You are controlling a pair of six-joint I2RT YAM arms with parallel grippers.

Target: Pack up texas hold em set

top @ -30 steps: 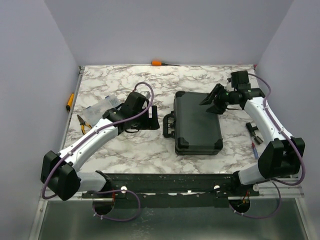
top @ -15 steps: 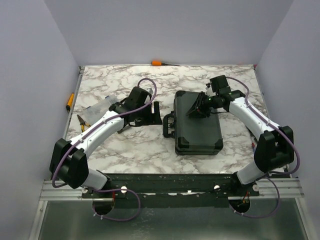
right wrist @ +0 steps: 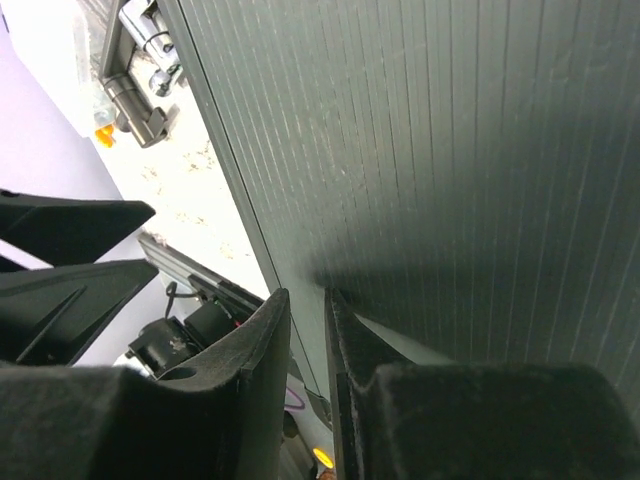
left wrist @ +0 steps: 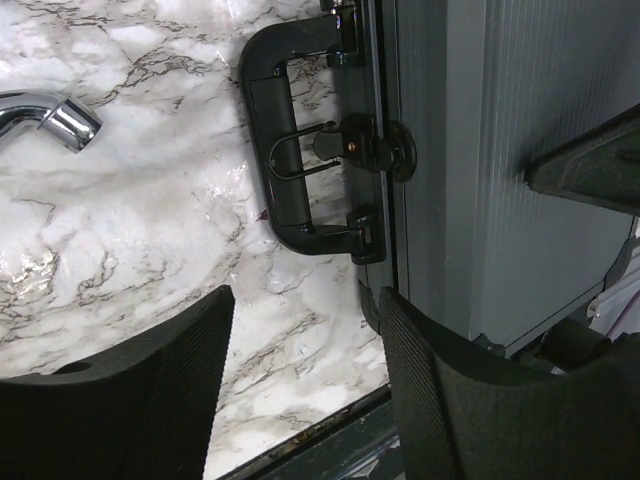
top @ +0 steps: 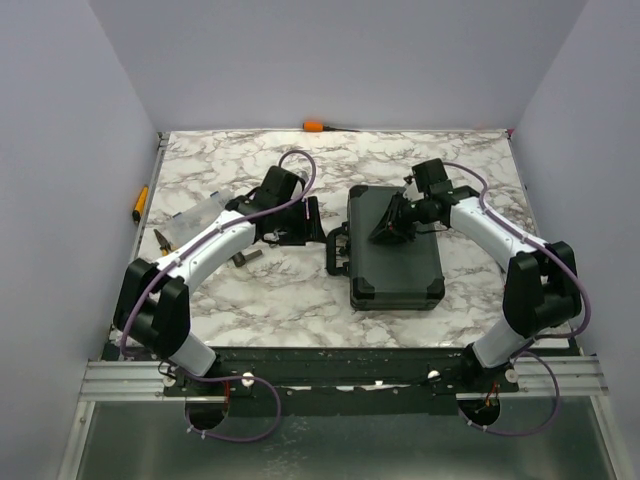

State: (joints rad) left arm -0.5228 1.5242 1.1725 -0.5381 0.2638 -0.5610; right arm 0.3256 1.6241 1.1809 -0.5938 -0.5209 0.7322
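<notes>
A closed black case [top: 400, 262] lies flat on a marble table [top: 290, 300], a little right of centre, with its handle [top: 337, 250] pointing left.

Since a second ago, the right gripper [top: 383, 228] has swung in from beyond the case's far right corner. It now hangs over the far left part of the lid. Its jaws were spread then; now they are drawn to a thin slit with nothing between them. In the right wrist view the fingers [right wrist: 240, 380] sit low over the ribbed lid, but whether they touch it cannot be told. The left arm has stretched out further, and the left gripper [top: 306, 218] has come nearer the handle. It now sits just beside the handle on its far left side, jaws wide and empty. In the left wrist view the handle lies beyond the two fingers [left wrist: 140, 390], and the right-hand finger overlaps the case's long edge. The case itself has not moved.

Bare marble runs along the case's near side to the table's front rail, and also along its far side. A screwdriver [top: 316, 126] lies at the far edge. On the left, under and beyond the left arm, are a clear box [top: 200, 213], pliers [top: 165, 243] and a small metal piece [top: 246, 258]. Walls close in the left, right and far sides.
</notes>
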